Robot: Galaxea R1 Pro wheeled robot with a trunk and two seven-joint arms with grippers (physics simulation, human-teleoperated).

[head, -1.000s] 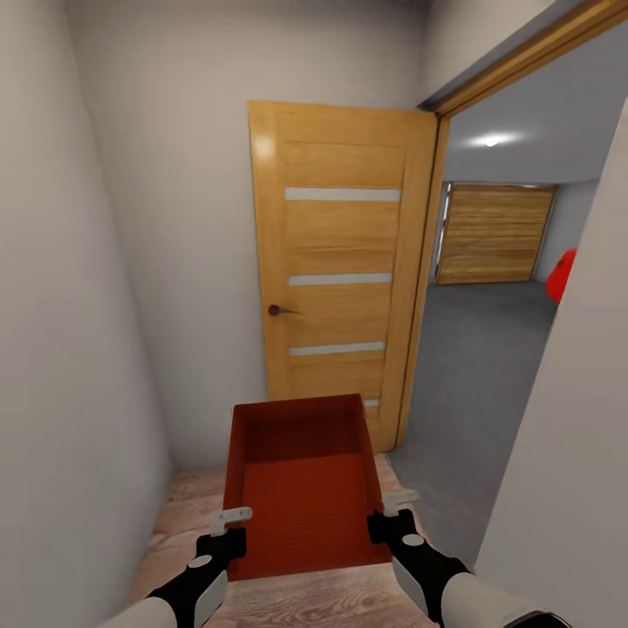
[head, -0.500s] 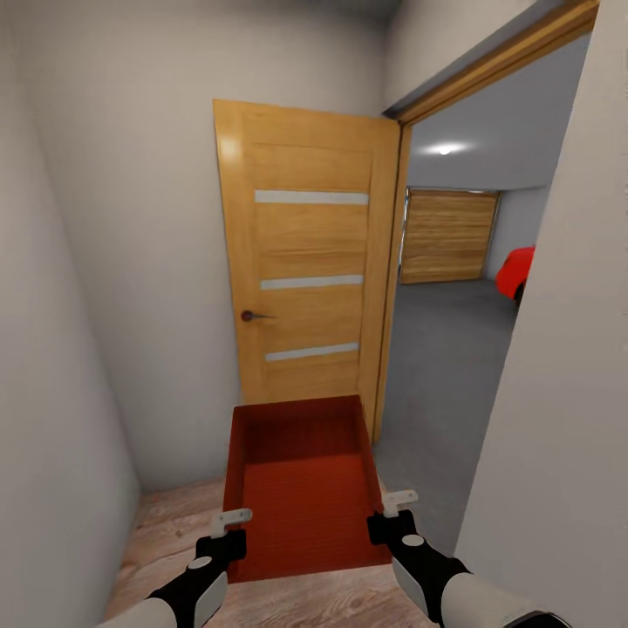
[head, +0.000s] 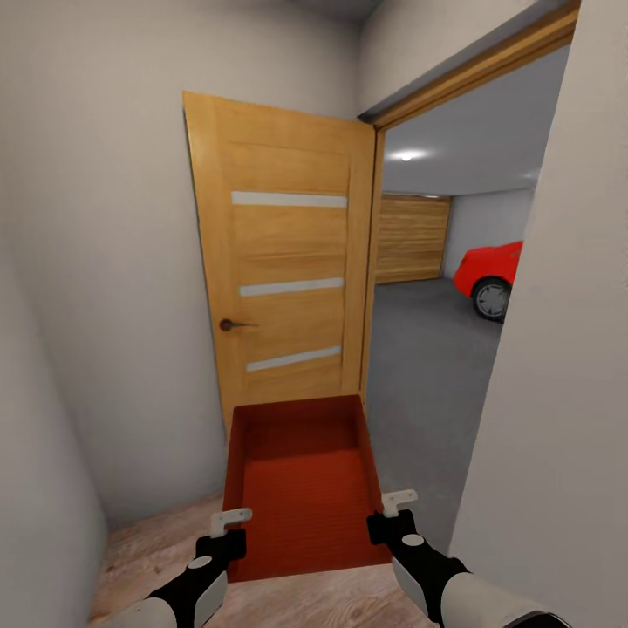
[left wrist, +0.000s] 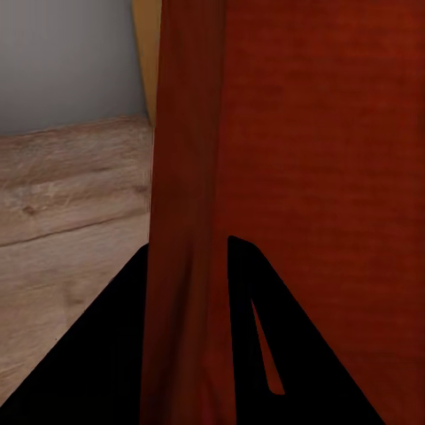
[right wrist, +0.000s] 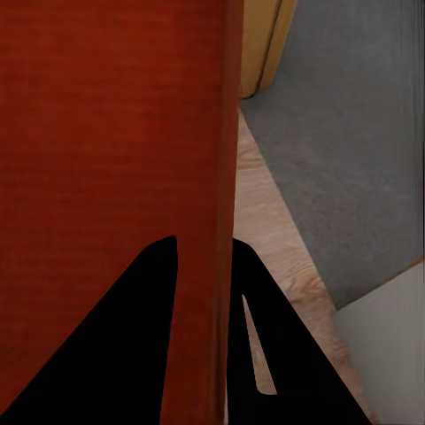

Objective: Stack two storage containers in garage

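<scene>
From the head view, the storage container (head: pixel 301 484) hangs out in front of the robot, carried between both arms above the wood-plank floor (head: pixel 157 554), its open top facing up and nothing inside it. The left hand (head: pixel 230 525) is clamped on the near end of the left long wall, the right hand (head: pixel 394 508) on the near end of the right long wall. Ahead stands an open wooden door (head: pixel 279 270); beside it the doorway gives onto the garage, with its grey concrete floor (head: pixel 427 366), a panelled garage door (head: pixel 412 237) and a red car (head: pixel 490 272).

The left wrist view shows the left hand (left wrist: pixel 188 292) closed across the bin's wall, one dark finger outside, the other inside the tub, the red wall running straight up between them.

The right wrist view shows the same on the other side: the right hand (right wrist: pixel 205 283) pinches the right wall, with plank floor and then grey concrete beyond the bin's edge.

I'd judge the bin light and stiff, since the walls show no bowing under the pinch. But those walls look plain and smooth, so a thin-wall pinch could slip or let the far end dip. Holding both long walls, as here, seems the sensible place; the grips sit near one end, so steady motion through the doorway matters.
</scene>
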